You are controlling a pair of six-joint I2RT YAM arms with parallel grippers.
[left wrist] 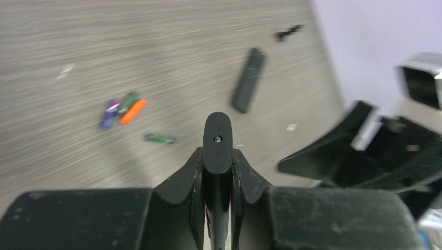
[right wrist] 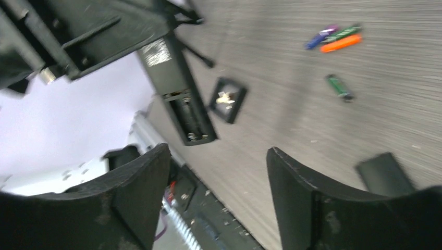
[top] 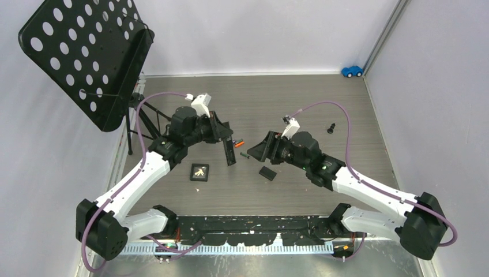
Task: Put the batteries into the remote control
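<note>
The left gripper [left wrist: 218, 156] is clamped on the black remote control [left wrist: 218, 130]. The right gripper [right wrist: 218, 152] is empty, its fingers wide apart. The batteries [right wrist: 333, 39] lie ahead of the right fingertips, with one dark green battery [right wrist: 340, 87] nearer them.

The black remote [top: 229, 151] is held tilted at frame centre, its battery bay [right wrist: 190, 122] open and empty. Orange, blue and green batteries [right wrist: 333, 39] lie clustered on the bench [top: 300, 98]. One green battery [right wrist: 340, 87] lies apart.
</note>
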